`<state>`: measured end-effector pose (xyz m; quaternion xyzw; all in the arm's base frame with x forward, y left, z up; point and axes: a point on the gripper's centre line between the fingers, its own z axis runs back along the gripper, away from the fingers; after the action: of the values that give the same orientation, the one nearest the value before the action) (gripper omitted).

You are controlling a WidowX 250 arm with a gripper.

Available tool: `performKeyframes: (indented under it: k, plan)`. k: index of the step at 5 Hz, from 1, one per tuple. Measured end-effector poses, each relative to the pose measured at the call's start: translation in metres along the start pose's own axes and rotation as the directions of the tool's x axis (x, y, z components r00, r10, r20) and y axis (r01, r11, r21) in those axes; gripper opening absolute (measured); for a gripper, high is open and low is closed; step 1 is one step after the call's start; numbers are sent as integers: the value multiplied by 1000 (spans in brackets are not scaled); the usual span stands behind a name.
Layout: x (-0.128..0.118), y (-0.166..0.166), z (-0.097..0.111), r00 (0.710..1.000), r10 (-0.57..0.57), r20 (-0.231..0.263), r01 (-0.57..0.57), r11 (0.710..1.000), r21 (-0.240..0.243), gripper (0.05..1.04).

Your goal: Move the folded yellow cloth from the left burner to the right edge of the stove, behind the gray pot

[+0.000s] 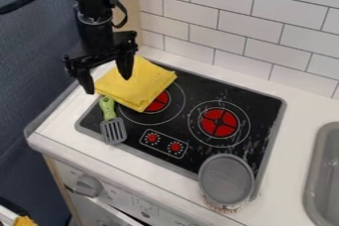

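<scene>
The black gripper (106, 77) hangs at the far left of the stove, released: its two fingers stand wide apart, with nothing grasped between them. The yellow cloth (137, 85) is the thing nearest to it, folded into a rough square. It lies below the gripper and mostly to its right, across the far left corner of the black stovetop (212, 96) and onto the white counter (73, 121) beside it. One finger hangs over the cloth, while the other is by its left edge; whether either fingertip touches the fabric, I cannot tell.

The cloth covers part of the left burner (157, 103). Just on its near side lies a spatula with a green handle (107, 107) and a grey slotted blade (114, 131) – handle toward the cloth, blade at the stovetop's near edge. To the right is the second burner (219, 123), and a round grey lid-like piece (226, 180) is at the near right corner. Farther right is a grey sink (314, 170); white tiles (225, 19) line the far wall.
</scene>
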<state>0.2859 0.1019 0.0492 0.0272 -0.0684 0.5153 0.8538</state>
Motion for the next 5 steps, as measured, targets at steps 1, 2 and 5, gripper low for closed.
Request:
performKeyframes:
  k: [1,2,5]
  plan:
    - [-4,1,-9,1000,5,-26,-4,1000,20,1000]
    - [-4,-11,-12,999,23,-35,-23,1000,-1,1000]
    - [7,-50,-34,988,129,80,-138,983,122,999]
